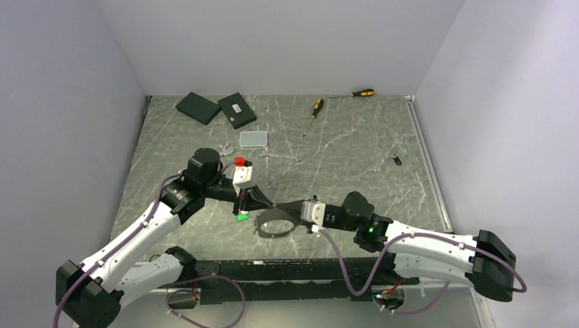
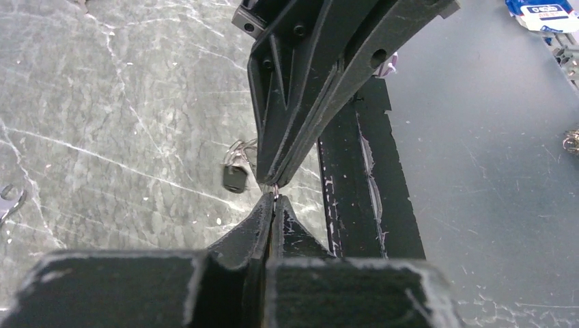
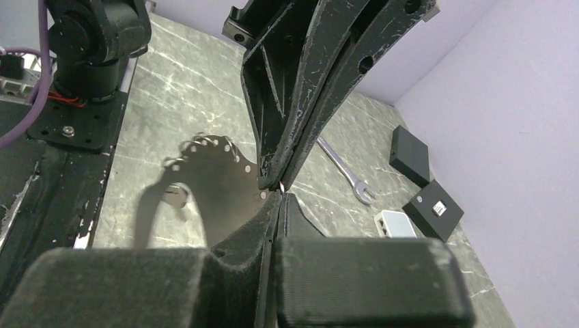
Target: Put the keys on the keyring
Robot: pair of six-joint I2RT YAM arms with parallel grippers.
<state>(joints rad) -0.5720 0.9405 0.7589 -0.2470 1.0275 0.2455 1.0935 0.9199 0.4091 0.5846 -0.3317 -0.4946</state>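
My left gripper (image 1: 267, 200) and right gripper (image 1: 284, 206) meet tip to tip over the near middle of the table. Both are shut, and a thin bit of the keyring wire (image 2: 275, 193) shows pinched between them; it also shows in the right wrist view (image 3: 280, 186). The rest of the keyring (image 1: 273, 231) reads only as a dark loop and shadow below the tips. A black-headed key (image 2: 234, 178) lies on the table at the far right. A green-tagged key (image 1: 241, 218) lies under my left gripper. Small rings and a key (image 3: 179, 195) sit in the shadow.
Two screwdrivers (image 1: 313, 109) (image 1: 362, 93) lie at the back. Two black boxes (image 1: 198, 107) (image 1: 237, 109) and a clear plastic box (image 1: 253, 139) stand back left. Spanners (image 1: 280, 157) (image 1: 229, 149) lie mid-table. The black base rail (image 1: 287, 270) runs along the near edge.
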